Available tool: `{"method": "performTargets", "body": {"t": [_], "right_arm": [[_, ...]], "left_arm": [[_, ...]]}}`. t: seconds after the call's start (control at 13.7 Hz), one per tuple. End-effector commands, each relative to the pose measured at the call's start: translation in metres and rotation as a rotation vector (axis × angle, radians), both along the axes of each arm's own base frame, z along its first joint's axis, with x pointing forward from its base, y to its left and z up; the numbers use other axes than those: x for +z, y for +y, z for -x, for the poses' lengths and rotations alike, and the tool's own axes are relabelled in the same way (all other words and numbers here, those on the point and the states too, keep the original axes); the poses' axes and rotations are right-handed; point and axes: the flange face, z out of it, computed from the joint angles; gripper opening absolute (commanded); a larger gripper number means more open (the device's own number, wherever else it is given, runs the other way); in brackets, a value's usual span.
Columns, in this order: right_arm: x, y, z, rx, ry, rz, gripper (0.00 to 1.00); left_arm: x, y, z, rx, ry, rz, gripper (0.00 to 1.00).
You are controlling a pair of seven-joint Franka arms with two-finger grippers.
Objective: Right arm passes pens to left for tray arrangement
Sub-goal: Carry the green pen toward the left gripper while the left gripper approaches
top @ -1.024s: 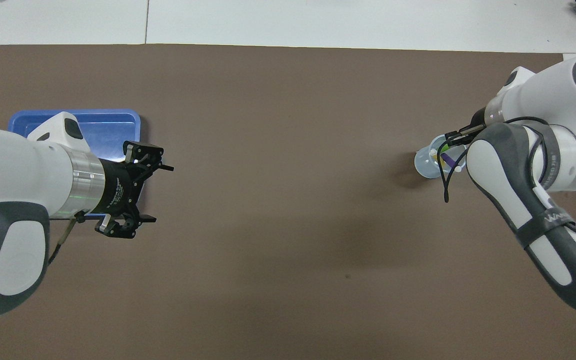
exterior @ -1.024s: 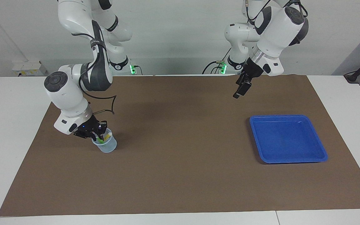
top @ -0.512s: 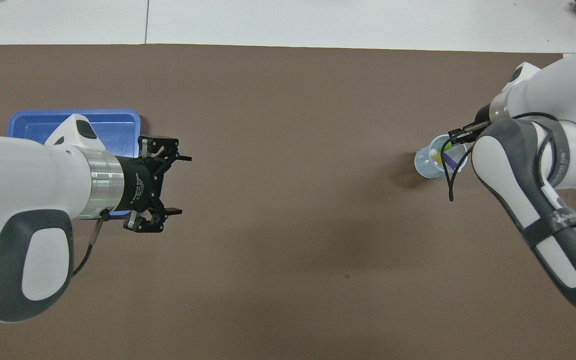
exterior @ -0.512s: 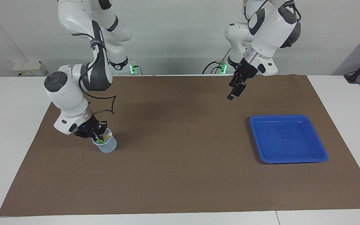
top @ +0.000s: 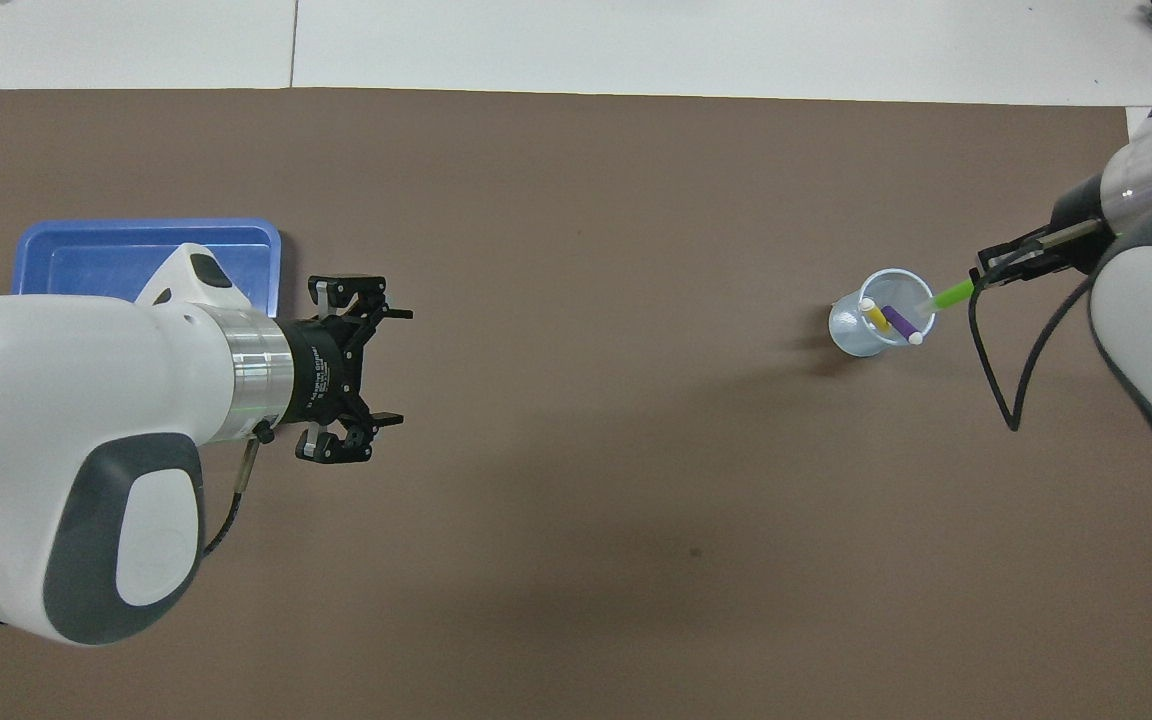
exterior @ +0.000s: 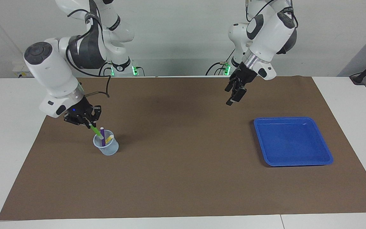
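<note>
My right gripper (exterior: 86, 122) (top: 998, 268) is shut on the top of the green pen (exterior: 96, 132) (top: 952, 295) and holds it slanted, with the pen's lower end at the mouth of the translucent cup (exterior: 107, 148) (top: 854, 338). The purple pen (exterior: 102, 135) (top: 900, 322) and the yellow pen (exterior: 109, 139) (top: 875, 314) stand in that cup. My left gripper (exterior: 233, 95) (top: 399, 366) hangs open and empty over the brown mat, beside the blue tray (exterior: 292, 143) (top: 126, 255). Nothing lies in the tray.
A brown mat (exterior: 183, 178) covers most of the white table. The cup stands toward the right arm's end and the tray toward the left arm's end. Bare mat lies between them.
My right gripper has risen from the cup and drawn the green pen up and out at a slant. The left gripper has moved away from the tray toward the mat's middle.
</note>
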Motion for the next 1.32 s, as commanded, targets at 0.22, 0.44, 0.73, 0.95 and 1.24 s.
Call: {"method": "performTargets", "body": {"t": [0.22,0.44,0.73,0.95,1.24], "right_arm": [[0.017,0.056,0.001,-0.137,0.038,-0.181,0.02],[-0.004,0.107,0.001,-0.260,0.082,-0.286,0.02],[-0.023,0.161,-0.003,-0.472,0.137,-0.489,0.02],[-0.032,0.207,-0.006,-0.602,0.144,-0.537,0.02],[-0.031,0.236,0.000,-0.674,0.148,-0.549,0.02]], "left_arm": [[-0.003,-0.020,0.010,0.059,0.024,0.056,1.00],[-0.002,-0.040,0.016,0.100,0.032,0.078,1.00],[0.001,-0.080,0.030,0.224,0.055,0.142,1.00],[-0.003,-0.107,0.036,0.302,0.050,0.196,1.00],[-0.019,-0.130,0.025,0.401,0.020,0.268,1.00]]}}
